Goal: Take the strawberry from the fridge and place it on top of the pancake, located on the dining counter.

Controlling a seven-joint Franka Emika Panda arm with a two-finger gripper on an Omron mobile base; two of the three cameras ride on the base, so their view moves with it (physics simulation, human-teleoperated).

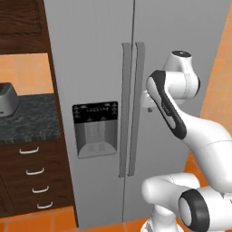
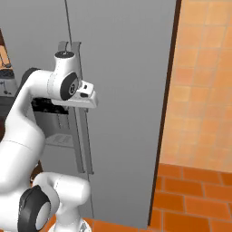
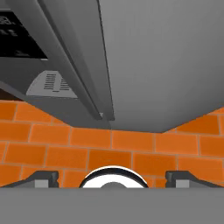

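No legible text: dispenser panel (image 1: 95, 129) has rows of small pale marks on black, too small to read. No brand visible on the fridge (image 1: 181, 27).

End effector (image 3: 112, 178): jaws wide apart, nothing between them, touching nothing. In the hand view the two fingertips (image 3: 43, 178) sit at the bottom corners with orange floor tile (image 3: 131, 144) showing between them.

The hand is close in front of the fridge's right door, just right of the paired vertical handles (image 1: 131, 108), about upper-handle height. The hand view looks down the door face: handles run up and to the left of the end effector, dispenser panel further left past them, door bottom edge and floor beyond.

Both fridge doors shut. Strawberry can't be seen, so can't say where it sits.

Left of the fridge, well away from the end effector: dark-topped table (image 1: 27, 118) with wood drawers (image 1: 34, 181) under it and a grey appliance (image 1: 7, 99) on top.
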